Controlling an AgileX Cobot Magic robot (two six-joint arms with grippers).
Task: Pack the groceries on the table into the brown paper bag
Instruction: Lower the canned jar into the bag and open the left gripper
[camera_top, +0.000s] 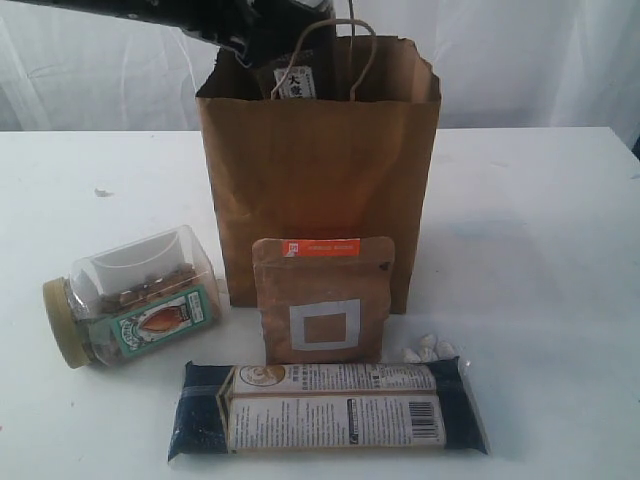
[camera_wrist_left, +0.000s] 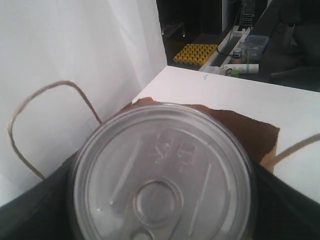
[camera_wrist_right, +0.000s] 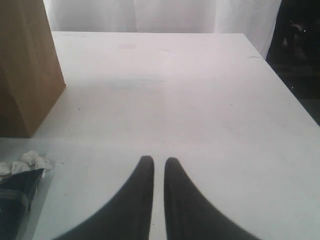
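Left claw (camera_wrist_left: 162, 212) holds silver-lidded jar (camera_top: 297, 82) at brown paper bag (camera_top: 320, 180) mouth.

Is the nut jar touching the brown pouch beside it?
Apart. The exterior view shows bare white table between the clear nut jar and the brown pouch.

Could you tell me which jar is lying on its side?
The clear nut jar on the table; the silver-lidded jar hangs upright over the bag.
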